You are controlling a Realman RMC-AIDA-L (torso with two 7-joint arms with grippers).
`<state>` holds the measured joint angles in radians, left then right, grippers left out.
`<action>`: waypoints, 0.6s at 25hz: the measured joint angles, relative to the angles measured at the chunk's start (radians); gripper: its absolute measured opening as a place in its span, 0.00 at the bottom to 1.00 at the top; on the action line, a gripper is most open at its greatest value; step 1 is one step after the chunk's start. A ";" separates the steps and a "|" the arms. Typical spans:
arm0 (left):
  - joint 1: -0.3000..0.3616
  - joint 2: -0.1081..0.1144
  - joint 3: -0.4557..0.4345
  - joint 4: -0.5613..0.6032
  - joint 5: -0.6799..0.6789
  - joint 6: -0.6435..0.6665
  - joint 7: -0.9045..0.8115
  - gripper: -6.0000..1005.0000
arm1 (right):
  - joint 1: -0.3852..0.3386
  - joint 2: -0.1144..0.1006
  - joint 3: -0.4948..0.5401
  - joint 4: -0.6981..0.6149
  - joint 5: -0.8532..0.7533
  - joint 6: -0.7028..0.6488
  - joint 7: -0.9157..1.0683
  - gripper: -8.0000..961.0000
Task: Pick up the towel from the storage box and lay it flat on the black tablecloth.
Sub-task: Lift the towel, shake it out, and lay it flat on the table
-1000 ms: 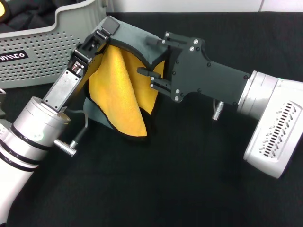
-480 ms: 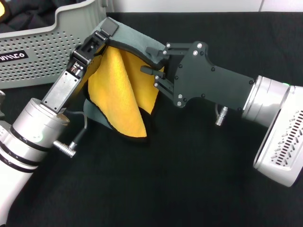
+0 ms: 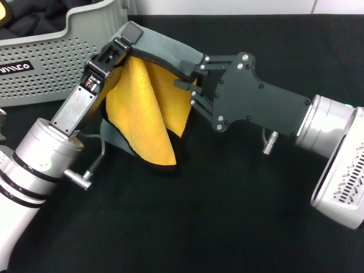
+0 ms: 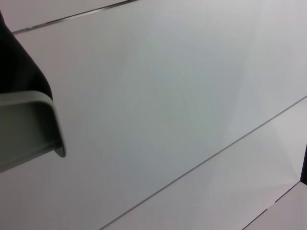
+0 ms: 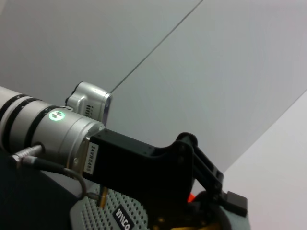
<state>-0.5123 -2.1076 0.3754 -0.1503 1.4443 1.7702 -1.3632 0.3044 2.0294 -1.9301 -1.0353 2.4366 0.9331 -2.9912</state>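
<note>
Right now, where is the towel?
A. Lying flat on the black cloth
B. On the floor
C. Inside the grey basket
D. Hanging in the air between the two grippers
D: the towel hangs folded above the black tablecloth, held up at one top corner by the left gripper, with the right gripper closing on the other, outside the storage box.

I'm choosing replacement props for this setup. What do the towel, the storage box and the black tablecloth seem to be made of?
The towel, held up by the left gripper: soft napped cloth, likely microfibre; it drapes in folds and has a dark stitched border.
The storage box: rigid light grey plastic, matte, with moulded perforations.
The black tablecloth: matte woven fabric, probably; no sheen.
</note>
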 joint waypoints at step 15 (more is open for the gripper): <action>-0.005 0.000 0.008 0.000 0.009 0.000 0.002 0.02 | 0.007 0.000 0.022 0.011 0.022 -0.006 0.002 0.03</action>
<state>-0.5174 -2.1076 0.3831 -0.1507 1.4534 1.7702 -1.3608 0.3111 2.0295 -1.9077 -1.0245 2.4589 0.9270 -2.9896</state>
